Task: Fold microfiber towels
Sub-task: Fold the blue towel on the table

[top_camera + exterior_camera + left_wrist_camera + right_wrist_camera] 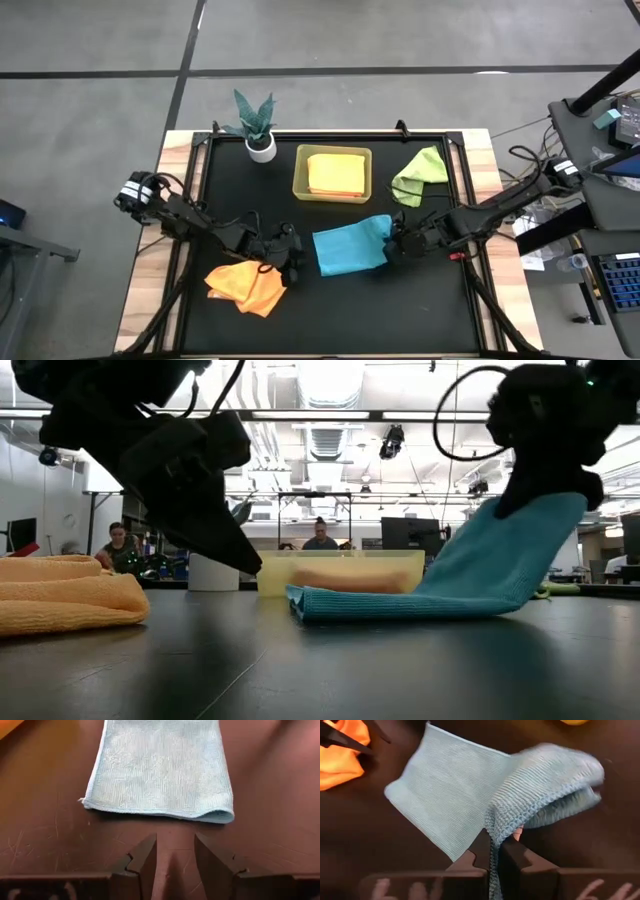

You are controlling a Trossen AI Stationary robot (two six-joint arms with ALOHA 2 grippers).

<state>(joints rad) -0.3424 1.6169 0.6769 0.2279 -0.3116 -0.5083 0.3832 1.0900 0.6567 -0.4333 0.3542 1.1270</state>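
Our right tool is pinched shut on the near right edge of the teal towel, and in the low view that edge is lifted off the worktop while the rest of the cloth lies flat. Our left tool sits low just beside the towel's opposite edge, its fingers parted a little with nothing between them and the worktop showing through the gap.

Beside the left tool, toward the near left corner, lies a crumpled orange towel, apart from the teal one. Farther back, the lime green towel is bunched near the right rear of the worktop. The yellow-green bin stands at the middle rear with an orange-yellow towel folded inside; something pinkish may lie under it, though we cannot tell for sure. A small potted plant stands left of the bin.
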